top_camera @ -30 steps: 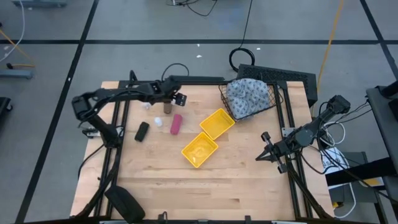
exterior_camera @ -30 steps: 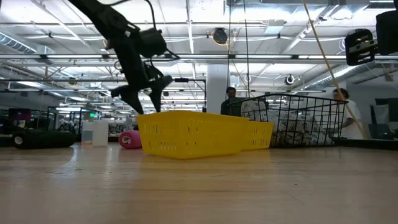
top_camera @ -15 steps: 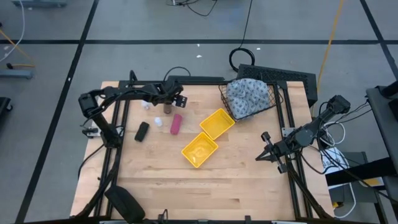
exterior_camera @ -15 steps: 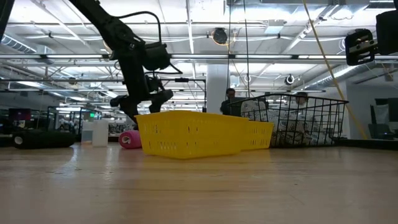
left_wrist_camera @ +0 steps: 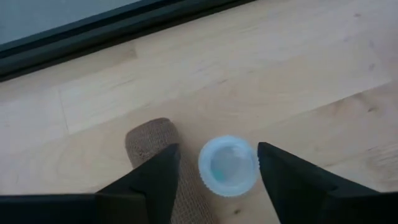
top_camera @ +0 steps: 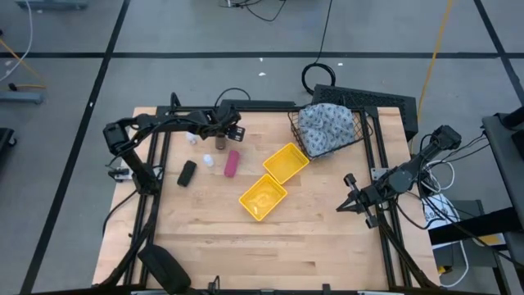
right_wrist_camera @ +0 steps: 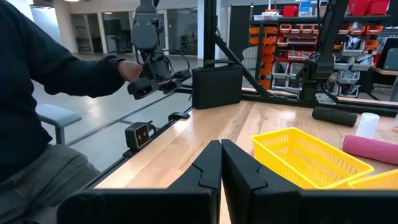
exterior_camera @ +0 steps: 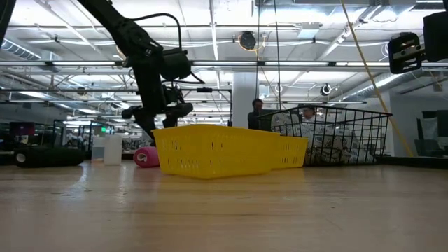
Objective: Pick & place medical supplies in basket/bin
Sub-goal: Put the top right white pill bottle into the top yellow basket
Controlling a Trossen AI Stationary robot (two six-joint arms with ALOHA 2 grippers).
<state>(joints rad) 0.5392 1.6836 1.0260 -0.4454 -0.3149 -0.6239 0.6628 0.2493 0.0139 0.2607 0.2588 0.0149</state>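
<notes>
Fingers apart around white bottle, untouched.

Left arm's stretched along the tabletop's far edge, its left gripper pointing down with fingers spread apart. Right arm's parked off the right edge, right gripper fingers pressed together.

2 yellow bins; black wire basket w/ grey-blue patterned cloth. Pink cylinder, brown cylinder, white bottle w/ bluish cap. Black box on light wood table.
</notes>
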